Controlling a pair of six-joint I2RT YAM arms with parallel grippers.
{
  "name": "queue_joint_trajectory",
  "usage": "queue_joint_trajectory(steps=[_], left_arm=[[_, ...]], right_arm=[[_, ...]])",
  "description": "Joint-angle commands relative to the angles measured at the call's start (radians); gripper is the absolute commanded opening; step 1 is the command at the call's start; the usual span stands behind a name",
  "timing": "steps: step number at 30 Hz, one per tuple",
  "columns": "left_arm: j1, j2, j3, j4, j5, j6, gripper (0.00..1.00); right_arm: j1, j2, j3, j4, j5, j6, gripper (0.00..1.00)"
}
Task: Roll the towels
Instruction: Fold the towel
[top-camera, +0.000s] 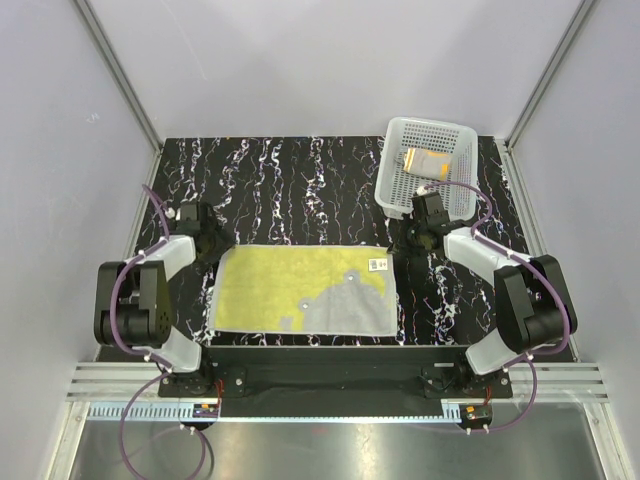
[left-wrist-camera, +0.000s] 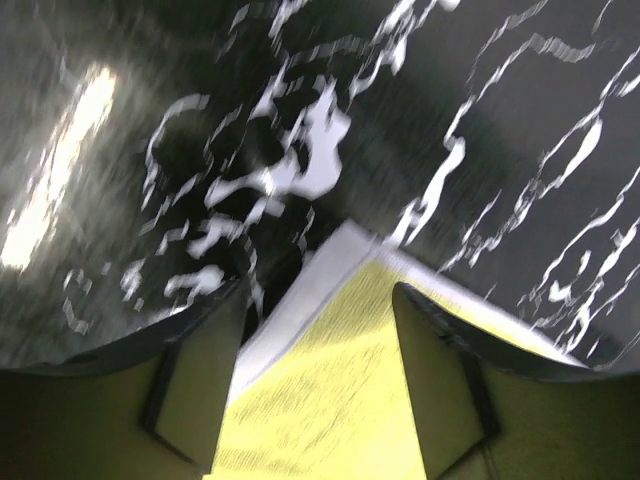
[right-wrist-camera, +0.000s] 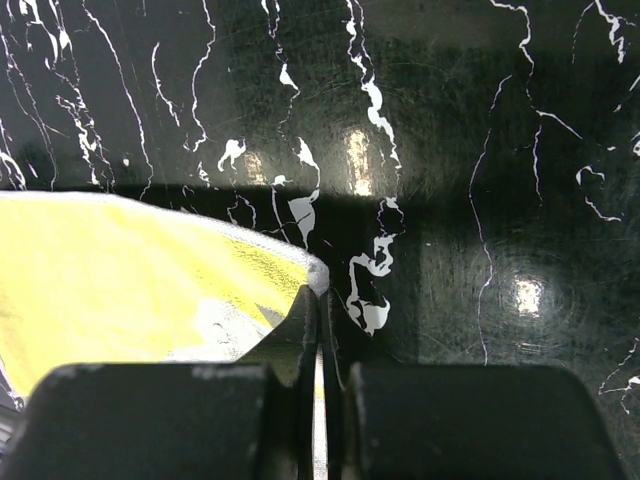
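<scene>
You see a table (top-camera: 300, 190) whose top is glossy black, veined in white like polished marble, with bright lamp glare on it. The yellow towel (top-camera: 290, 285) is soft matt cloth with a fine woven grain, its printed patch pale grey. The basket (top-camera: 392, 180) is white perforated plastic, and the orange towel (top-camera: 428, 160) is matt cloth too

I saw my right tool (right-wrist-camera: 320, 300), jaws pressed together, tips at the corner of the yellow towel (right-wrist-camera: 110, 290) lying left on the black marbled table (right-wrist-camera: 480, 150).
</scene>
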Motion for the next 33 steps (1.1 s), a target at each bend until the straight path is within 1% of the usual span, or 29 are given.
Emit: queue_joint_trajectory(steps=[1, 4, 5, 7, 8, 14, 17, 18, 20, 26, 33], left_arm=[[0.003, 0.072, 0.025, 0.033, 0.024, 0.01, 0.63], [0.003, 0.083, 0.031, 0.049, 0.062, 0.012, 0.56], [0.003, 0.083, 0.022, 0.055, 0.065, 0.012, 0.5], [0.003, 0.078, 0.005, 0.075, 0.082, 0.012, 0.45], [0.002, 0.078, 0.001, 0.079, 0.085, 0.013, 0.4], [0.002, 0.058, -0.041, 0.124, 0.125, 0.013, 0.3], [0.003, 0.057, -0.041, 0.13, 0.131, 0.019, 0.18], [0.003, 0.061, -0.038, 0.132, 0.131, 0.025, 0.1], [0.003, 0.064, -0.028, 0.132, 0.136, 0.03, 0.0], [0.002, 0.035, -0.004, 0.122, 0.134, 0.05, 0.0], [-0.007, -0.095, -0.004, 0.066, 0.056, 0.061, 0.0]], right_arm=[[0.011, -0.022, -0.001, -0.004, 0.019, -0.025, 0.0], [0.011, -0.021, 0.003, -0.007, 0.024, -0.026, 0.0], [0.011, -0.021, 0.003, -0.009, 0.025, -0.028, 0.0], [0.011, -0.017, 0.003, -0.009, 0.028, -0.028, 0.0], [0.011, -0.017, 0.003, -0.007, 0.028, -0.028, 0.0], [0.012, 0.0, 0.002, 0.002, 0.028, -0.025, 0.0], [0.011, 0.002, 0.002, 0.0, 0.027, -0.023, 0.0], [0.012, -0.002, 0.002, 0.002, 0.028, -0.02, 0.0], [0.011, -0.003, 0.003, -0.001, 0.027, -0.022, 0.0], [0.011, -0.011, 0.017, -0.017, 0.037, -0.034, 0.0], [0.011, -0.046, 0.052, -0.041, 0.065, -0.069, 0.0]])
